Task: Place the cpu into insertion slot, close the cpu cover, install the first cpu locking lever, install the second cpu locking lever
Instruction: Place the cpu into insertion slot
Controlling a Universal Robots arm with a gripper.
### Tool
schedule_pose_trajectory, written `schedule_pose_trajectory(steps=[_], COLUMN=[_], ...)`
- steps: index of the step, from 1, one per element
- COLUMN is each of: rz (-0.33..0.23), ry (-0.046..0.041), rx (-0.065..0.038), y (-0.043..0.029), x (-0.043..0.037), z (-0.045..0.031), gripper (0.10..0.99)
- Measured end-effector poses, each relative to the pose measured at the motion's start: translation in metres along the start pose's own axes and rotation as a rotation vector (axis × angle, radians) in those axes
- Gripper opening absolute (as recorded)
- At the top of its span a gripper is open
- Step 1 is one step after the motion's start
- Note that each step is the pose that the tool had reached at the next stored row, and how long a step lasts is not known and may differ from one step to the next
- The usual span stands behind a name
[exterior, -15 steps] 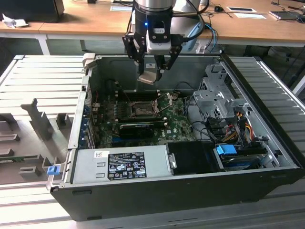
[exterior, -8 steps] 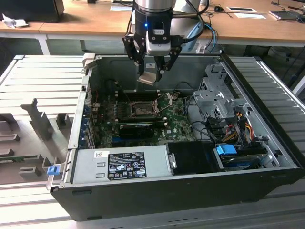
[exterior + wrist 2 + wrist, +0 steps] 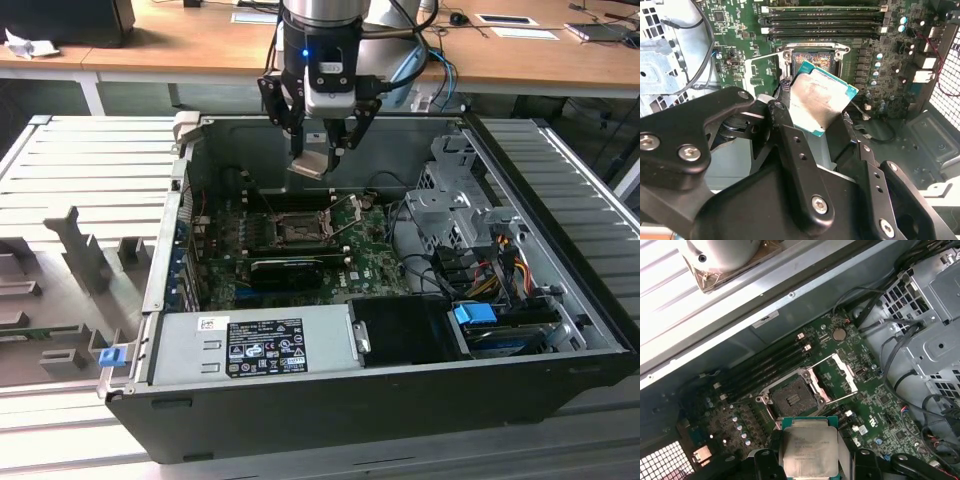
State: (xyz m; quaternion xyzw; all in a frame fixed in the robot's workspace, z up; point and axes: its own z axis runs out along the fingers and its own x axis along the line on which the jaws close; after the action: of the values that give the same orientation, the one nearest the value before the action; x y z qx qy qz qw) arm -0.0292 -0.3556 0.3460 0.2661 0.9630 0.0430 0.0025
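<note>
Above one insertion slot [image 3: 791, 399] | one cpu [image 3: 809, 450] clamped in jaws

Robotics lab: opened computer case [image 3: 350, 400], wooden desks [image 3: 180, 40] behind

Bare insertion slot [image 3: 791, 399]; cpu cover [image 3: 846, 372] open alongside

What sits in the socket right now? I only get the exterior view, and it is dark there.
Observer: Nothing. In the first wrist view the insertion slot is bare, its dark contact field exposed.
Operator: Is the cover down?
Observer: No, the cpu cover is swung open beside the slot.
Operator: And the cpu?
Observer: In the second wrist view the gripper clamps the cpu by two opposite edges, silvery lid facing the camera, green rim showing.
</note>
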Motion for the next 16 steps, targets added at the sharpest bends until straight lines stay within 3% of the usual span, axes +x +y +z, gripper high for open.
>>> schedule_pose_trajectory(steps=[16], rz=[0.039], ry=[-0.0032], rx=[-0.001], y=[-0.0001], x=[0.0000], z=[0.0017], gripper=[0.525])
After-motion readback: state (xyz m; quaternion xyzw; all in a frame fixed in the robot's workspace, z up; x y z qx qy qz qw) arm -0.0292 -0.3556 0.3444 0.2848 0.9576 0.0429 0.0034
